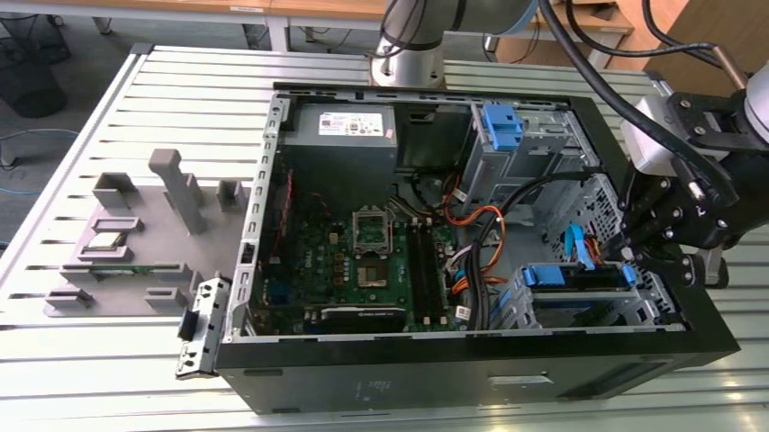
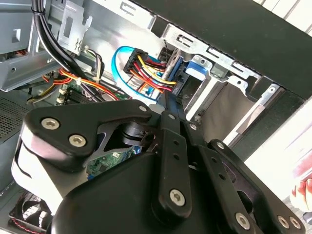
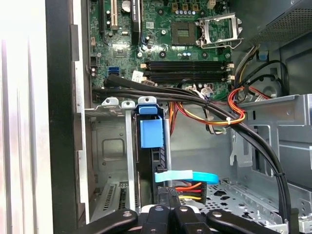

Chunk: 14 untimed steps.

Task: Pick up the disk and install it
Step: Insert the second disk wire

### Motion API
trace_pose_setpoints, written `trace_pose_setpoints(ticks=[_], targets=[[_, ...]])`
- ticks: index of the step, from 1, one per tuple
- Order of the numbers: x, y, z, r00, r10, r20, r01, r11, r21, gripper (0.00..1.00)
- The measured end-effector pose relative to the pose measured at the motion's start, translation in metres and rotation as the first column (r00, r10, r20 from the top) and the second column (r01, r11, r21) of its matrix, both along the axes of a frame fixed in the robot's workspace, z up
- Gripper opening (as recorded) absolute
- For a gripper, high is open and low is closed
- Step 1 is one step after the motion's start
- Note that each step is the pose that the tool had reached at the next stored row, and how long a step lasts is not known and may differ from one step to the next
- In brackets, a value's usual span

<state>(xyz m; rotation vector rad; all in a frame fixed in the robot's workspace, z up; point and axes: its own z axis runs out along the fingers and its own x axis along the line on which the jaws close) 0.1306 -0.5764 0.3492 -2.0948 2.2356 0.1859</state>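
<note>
Black multi-link claw [image 1: 633, 255] over the open black computer case's [image 1: 481, 378] lower right corner, fingers pressed together against the blue-caddied silver disk [image 3: 152, 146] seated edgewise in its bay.

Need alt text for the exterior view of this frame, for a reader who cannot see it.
The arm's black gripper reaches into an open computer case at the exterior view's right, beside the blue-framed disk sitting in the drive bay. The motherboard lies exposed, and grey fixtures stand on the slatted table.

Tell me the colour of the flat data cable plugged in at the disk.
Light blue; the flat data cable shows best in the first wrist view, by the disk.
</note>
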Motion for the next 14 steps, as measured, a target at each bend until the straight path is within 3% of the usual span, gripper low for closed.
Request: trace_pose_setpoints(ticks=[14], targets=[[-0.0024,0.0015,0.0044,1.0000,0.000,0.0000,0.000,1.0000,0.0000,0.10]])
